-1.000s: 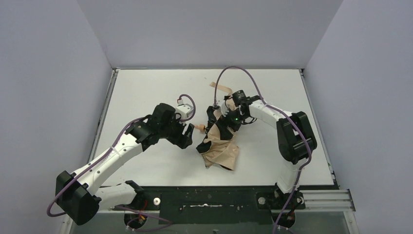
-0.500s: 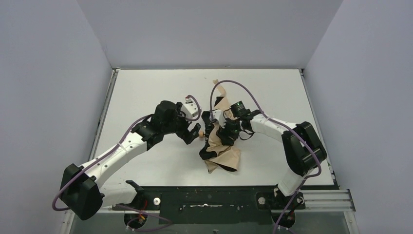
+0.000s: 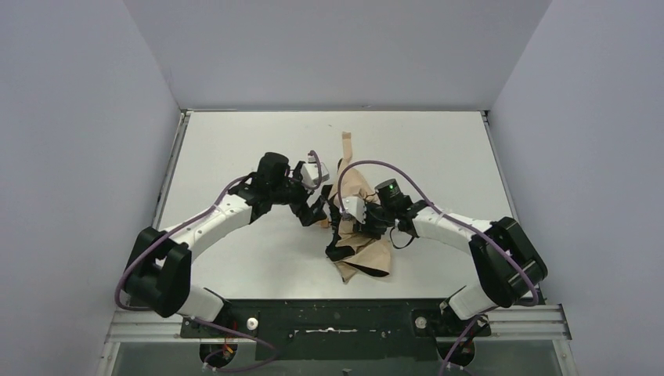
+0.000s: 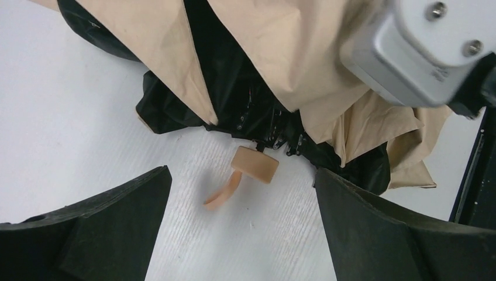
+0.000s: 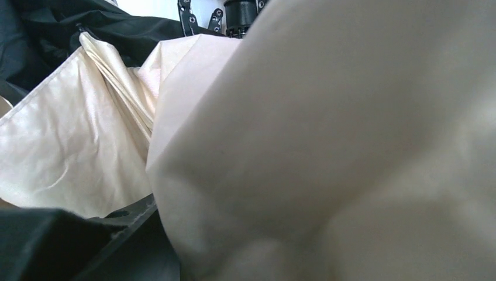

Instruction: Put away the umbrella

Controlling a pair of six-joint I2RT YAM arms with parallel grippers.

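Grey walls (image 3: pixel 94 117) box in a white worktop (image 3: pixel 235 149).

Top view: the umbrella (image 3: pixel 364 252) lies near the middle of the worktop, a little toward the near edge. It is not bundled. The tan fabric is crumpled, black lining shows, and one flap reaches toward the far wall. Both arms meet over it. The left gripper (image 3: pixel 319 211) sits at the umbrella's left side. The right gripper (image 3: pixel 363 223) is sunk in the folds from the right, so we cannot read its jaws here. Our reading of the split: the right arm gathers cloth, the left goes for the handle end.

Left wrist view: the left gripper's fingers (image 4: pixel 88 234) are spread wide, with the umbrella's handle on the worktop between them. Directly ahead, the tan handle (image 4: pixel 255 165) lies on the surface at the edge of the fabric, its carry loop (image 4: pixel 222 192) curling toward the camera. The handle is not touched. The wide spread suits an approach that straddles it. The right arm's camera housing (image 4: pixel 421 47) hangs over the fabric at upper right.

Right wrist view: tan fabric fills nearly the whole frame, close against the lens, with black cloth at upper left. We cannot tell whether the right gripper is pinching cloth or only resting in it. We judge the task to be early — the folds are loose and nothing is gathered yet.
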